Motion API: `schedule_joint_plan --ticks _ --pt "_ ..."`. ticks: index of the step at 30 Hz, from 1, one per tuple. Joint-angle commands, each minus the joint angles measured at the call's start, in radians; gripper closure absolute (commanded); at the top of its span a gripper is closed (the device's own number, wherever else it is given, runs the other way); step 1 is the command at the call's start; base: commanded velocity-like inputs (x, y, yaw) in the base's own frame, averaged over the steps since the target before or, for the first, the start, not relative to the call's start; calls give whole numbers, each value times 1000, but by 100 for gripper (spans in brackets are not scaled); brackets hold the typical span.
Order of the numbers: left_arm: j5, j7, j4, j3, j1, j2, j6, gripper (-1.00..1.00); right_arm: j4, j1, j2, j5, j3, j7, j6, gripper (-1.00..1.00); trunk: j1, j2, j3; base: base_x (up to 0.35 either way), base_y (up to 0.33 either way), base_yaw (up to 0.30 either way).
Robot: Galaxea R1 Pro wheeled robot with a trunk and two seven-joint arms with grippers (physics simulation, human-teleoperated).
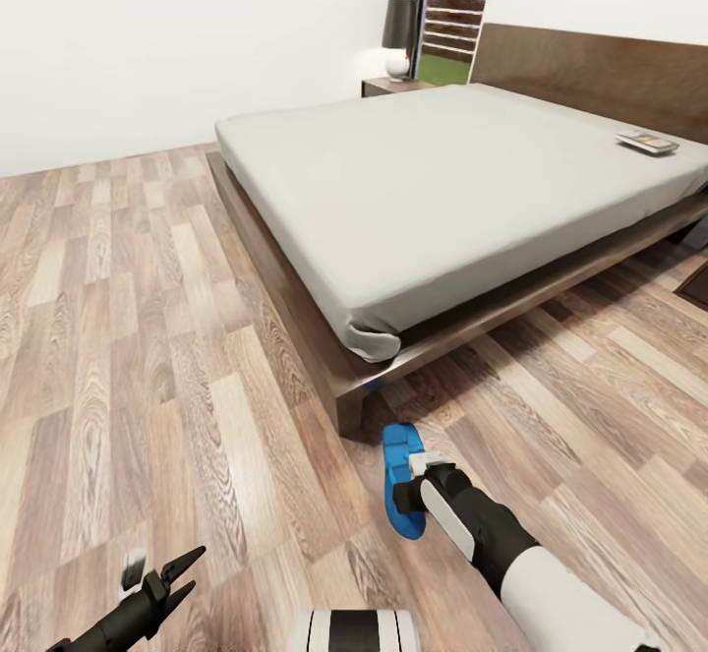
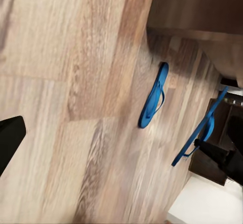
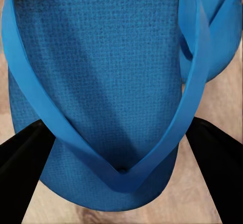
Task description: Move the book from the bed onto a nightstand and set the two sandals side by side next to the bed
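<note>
Black fingers (image 3: 25,158) of the right gripper (image 1: 418,485) sit on either side of a blue sandal (image 1: 398,480), holding it by its toe end, with the thong straps meeting in a V between the two fingers. Seen from the left wrist, this held sandal is tilted and off the wood-plank floor (image 1: 128,337), while the second sandal (image 2: 154,96) lies flat on the floor near the corner of the bed frame. Low in the head view, the left gripper (image 1: 179,578) hovers above bare planks with its fingers spread apart and nothing between them. Beyond the arms stands the bed (image 1: 295,278), its dark-brown frame carrying a light-grey mattress. On the mattress, close to the headboard (image 1: 590,67) at the far side, the book (image 1: 646,142) lies flat. At the bed's far corner a nightstand (image 1: 388,87) bears a lamp (image 1: 398,37) against the white wall, beside a tall window.
</note>
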Motion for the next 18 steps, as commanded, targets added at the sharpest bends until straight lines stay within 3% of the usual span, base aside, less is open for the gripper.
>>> schedule_joint_plan --ticks 1,18 --pt "3 -2 0 2 0 0 10 -100 4 -10 0 -16 3 -9 4 100 0 -1 -5 0 0 0" --pt "5 -3 -2 2 0 0 11 -100 47 -92 27 -14 6 -11 56 100 8 -5 -70 0 0 0"
